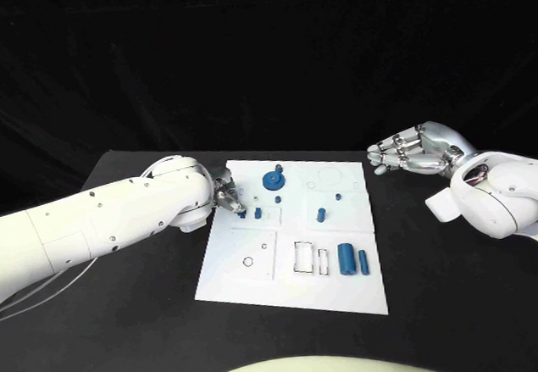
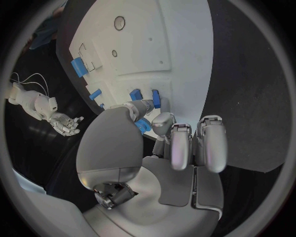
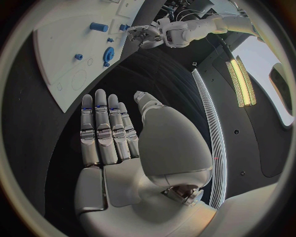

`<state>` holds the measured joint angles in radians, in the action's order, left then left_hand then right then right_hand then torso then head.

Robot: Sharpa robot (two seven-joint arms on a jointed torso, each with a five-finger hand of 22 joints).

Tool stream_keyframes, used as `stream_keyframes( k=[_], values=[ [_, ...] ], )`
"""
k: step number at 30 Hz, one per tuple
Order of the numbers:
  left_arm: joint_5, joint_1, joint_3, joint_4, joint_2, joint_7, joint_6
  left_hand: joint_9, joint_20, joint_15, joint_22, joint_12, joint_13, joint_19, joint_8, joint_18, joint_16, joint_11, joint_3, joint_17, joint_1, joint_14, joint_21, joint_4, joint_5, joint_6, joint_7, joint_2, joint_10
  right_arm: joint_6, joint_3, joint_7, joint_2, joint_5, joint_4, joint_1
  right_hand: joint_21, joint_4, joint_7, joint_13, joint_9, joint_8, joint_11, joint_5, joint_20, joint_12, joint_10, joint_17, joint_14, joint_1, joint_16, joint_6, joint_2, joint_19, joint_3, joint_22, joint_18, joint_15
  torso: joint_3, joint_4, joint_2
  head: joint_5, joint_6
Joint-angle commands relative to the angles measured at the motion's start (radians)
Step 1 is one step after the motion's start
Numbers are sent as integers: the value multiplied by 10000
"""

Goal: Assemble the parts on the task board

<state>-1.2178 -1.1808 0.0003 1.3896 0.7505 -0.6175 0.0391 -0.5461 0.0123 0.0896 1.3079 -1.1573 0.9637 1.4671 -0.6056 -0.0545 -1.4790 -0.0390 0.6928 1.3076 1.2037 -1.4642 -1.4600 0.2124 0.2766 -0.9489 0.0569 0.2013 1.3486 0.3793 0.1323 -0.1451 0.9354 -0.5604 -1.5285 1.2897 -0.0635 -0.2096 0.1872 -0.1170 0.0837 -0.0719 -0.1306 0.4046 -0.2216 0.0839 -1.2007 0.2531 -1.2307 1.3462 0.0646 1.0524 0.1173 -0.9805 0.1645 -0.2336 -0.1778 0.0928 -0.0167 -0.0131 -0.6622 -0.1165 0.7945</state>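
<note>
Task board [image 1: 349, 283] sits mid-table w/ the left hand [image 1: 227, 194] at its left edge, fingers reaching onto the white plate near the far-left corner. In the left wrist view that hand [image 2: 169, 143] has thumb and a fingertip closed together over a small blue part [image 2: 143, 124]; looks like a pinch on it, other fingers curled alongside. Just beyond the fingertips two more short blue pegs [image 2: 154, 98] stand in the board, and further out the blue gear [image 1: 274, 181] w/ its knob sits near the far edge. Toward the near edge lie two blue cylinders [image 1: 347, 254] beside outlined rectangular slots, plus a round hole by the near-left corner. Right hand [image 1: 416, 151] hovers off the board's far-right corner, apart from the plate, holding nothing; the right wrist view shows its fingers [image 3: 101, 128] straight and side by side, palm flat. Step in hand, as I judge it: left hand seating or picking a small peg in the row by the left edge; most pieces not yet placed, so early-to-mid task. Next move likely needs the peg kept upright, lined up over its hole, then pressed straight down w/o knocking the neighbouring pegs. No brand, label or readable writing on board or arms.
</note>
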Motion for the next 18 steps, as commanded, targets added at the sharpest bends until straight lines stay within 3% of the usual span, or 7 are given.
stream_keyframes(
  k=[1,18],
  values=[
    [-6,43,-21,44,1,-74,50,-12,-45,84,462,-48,29,181,-61,80,28,-10,1537,1536,-51,-755,-31,-1490,24,-254,-202,-20,84,-117,-2,-72,4,-4,-16,-7,-28,-31,27,12,-10,2,15,68,-8,34,62,-16,58,-50,-6,-17,-83,70,38,13,-83,14,-3,1,-4,4,-1],
    [-52,96,-30,96,25,-97,198,-96,-64,115,457,-135,169,179,-177,78,30,-51,1481,1536,-280,-756,-24,-1508,-57,-290,-257,159,166,-126,-2,-70,19,2,-22,-8,-31,-50,29,14,-10,1,12,90,-9,39,63,-24,58,-76,-5,-16,-102,68,34,32,-82,15,-6,-4,-8,26,18]
  ],
)
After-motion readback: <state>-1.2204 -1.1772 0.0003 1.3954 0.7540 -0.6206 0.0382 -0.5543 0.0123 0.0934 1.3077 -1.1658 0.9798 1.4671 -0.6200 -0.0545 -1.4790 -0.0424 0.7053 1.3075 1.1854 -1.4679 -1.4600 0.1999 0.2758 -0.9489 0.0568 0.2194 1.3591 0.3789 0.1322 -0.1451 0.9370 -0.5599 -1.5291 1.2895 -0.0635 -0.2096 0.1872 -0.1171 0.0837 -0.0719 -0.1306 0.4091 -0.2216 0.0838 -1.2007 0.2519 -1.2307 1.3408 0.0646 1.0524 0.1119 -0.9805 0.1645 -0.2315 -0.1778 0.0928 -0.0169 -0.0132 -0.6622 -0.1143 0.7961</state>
